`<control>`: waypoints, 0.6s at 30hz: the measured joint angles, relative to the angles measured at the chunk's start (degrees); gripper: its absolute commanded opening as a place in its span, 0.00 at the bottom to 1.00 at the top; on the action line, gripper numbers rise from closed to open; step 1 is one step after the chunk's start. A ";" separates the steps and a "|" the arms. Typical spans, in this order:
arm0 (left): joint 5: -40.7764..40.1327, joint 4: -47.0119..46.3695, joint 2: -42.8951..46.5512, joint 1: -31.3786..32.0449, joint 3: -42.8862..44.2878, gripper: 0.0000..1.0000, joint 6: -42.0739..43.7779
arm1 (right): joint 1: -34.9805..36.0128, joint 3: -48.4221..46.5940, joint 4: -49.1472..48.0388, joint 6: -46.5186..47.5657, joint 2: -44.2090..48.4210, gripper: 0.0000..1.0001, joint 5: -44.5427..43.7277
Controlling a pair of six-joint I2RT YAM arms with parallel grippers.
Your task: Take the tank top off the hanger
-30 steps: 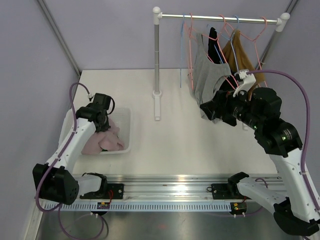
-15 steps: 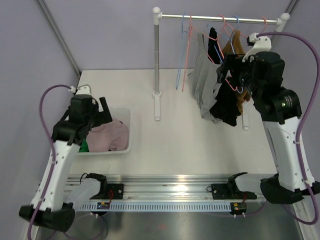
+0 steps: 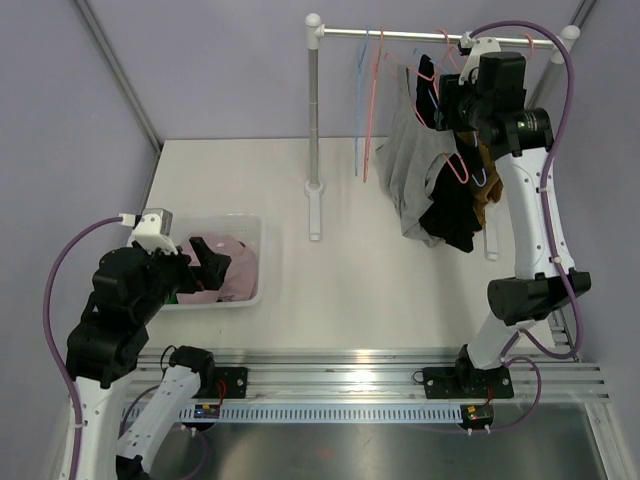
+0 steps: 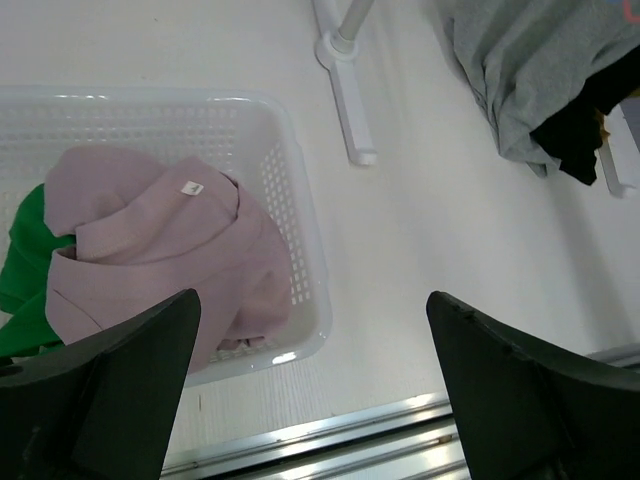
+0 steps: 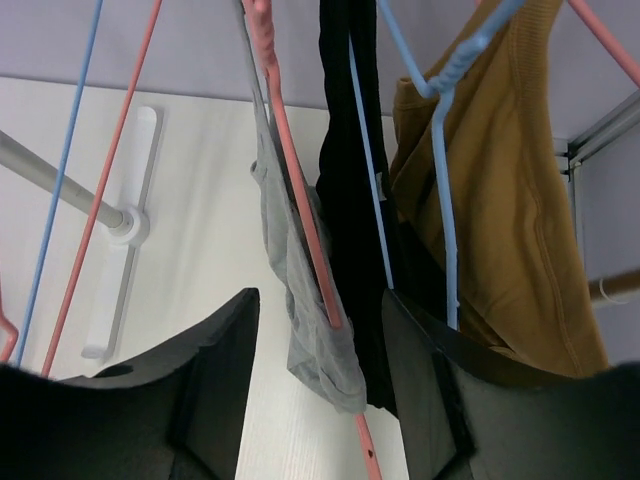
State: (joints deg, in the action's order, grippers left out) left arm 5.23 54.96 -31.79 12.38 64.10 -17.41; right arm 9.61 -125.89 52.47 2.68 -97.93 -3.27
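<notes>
Near the left edge of the table (image 3: 330, 290), the left gripper (image 4: 312, 300) hangs spread wide over the white mesh basket (image 4: 288, 195), with nothing between its fingers. Only its wrist view shows the white label (image 4: 187, 187) on the pink garment (image 4: 160, 250) inside, which lies over a green cloth (image 4: 22, 265). Farther back, toward the far right corner, the gray tank top (image 3: 405, 165) hangs on a pink hanger (image 5: 293, 170) from the rack rail (image 3: 345, 33), beside a black garment (image 3: 452, 210) and a mustard top (image 5: 520, 200). The right gripper (image 5: 318, 300) is up among them, fingers apart. Only its wrist view shows the pink wire and gray fabric running between them; contact is unclear.
</notes>
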 measured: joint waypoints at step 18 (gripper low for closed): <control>7.58 0.70 2.93 0.00 -2.16 0.99 1.18 | -0.24 -7.45 0.61 2.40 -10.75 0.13 6.86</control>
State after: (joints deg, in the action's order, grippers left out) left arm 12.82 55.66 -28.86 12.38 61.93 -16.23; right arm 9.37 -133.34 53.08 5.08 -108.68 3.60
